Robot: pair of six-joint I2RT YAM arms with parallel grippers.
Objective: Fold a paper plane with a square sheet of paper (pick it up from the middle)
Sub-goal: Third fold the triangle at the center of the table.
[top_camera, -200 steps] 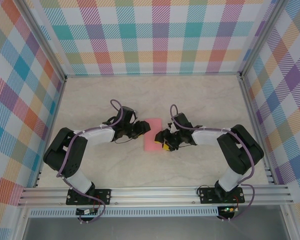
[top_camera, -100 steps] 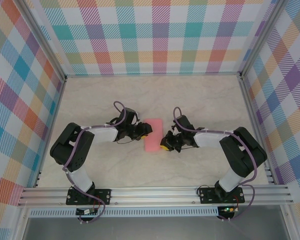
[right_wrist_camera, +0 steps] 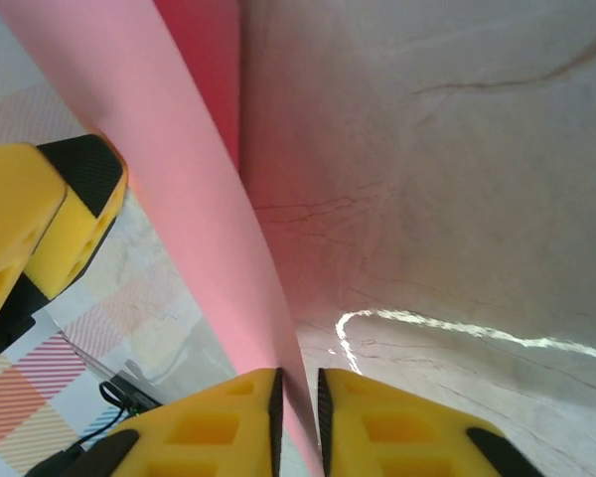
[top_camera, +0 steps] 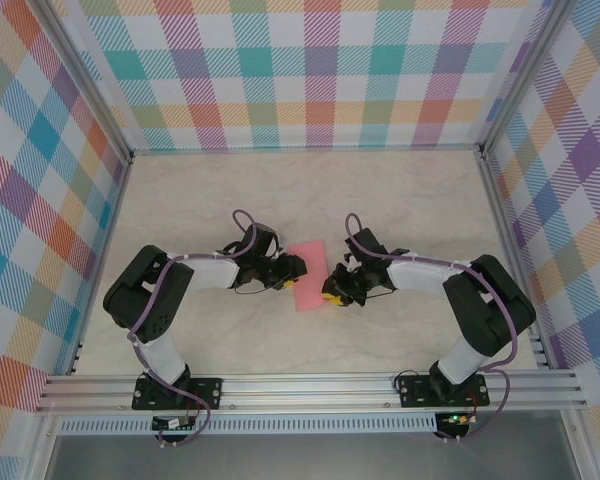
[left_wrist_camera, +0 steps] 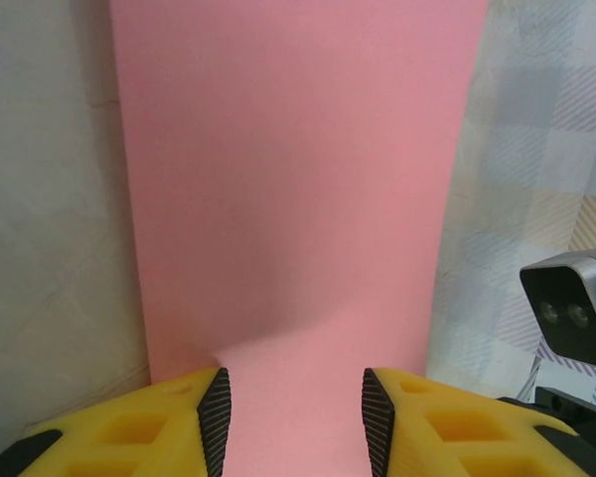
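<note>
- Against a second ago, the pink sheet of paper [top_camera: 310,275] no longer lies square to the table [top_camera: 400,190]; from above we see it skewed, its near end swung toward the right arm
- The left gripper [top_camera: 294,267] has shifted nearer the bases and further over the sheet's left edge; the right gripper [top_camera: 330,290] has dropped slightly toward the near side too, at the sheet's near right corner
- The sheet sits mid-table, between the two grippers and touching both
- In the left wrist view, the left gripper [left_wrist_camera: 296,422] stands partly open; its black pads [left_wrist_camera: 216,417] are well apart, and the sheet [left_wrist_camera: 298,199] runs flat-on between them and away across the marbled table [left_wrist_camera: 50,199]; we see a shallow dent in the paper just ahead of the pads; whether the pads press it we cannot tell
- In the right wrist view, the right gripper [right_wrist_camera: 298,407] is nearly closed; the sheet's [right_wrist_camera: 179,169] edge passes through the thin gap, not yet pinched, and the paper rises edge-on off the table [right_wrist_camera: 427,199]
</note>
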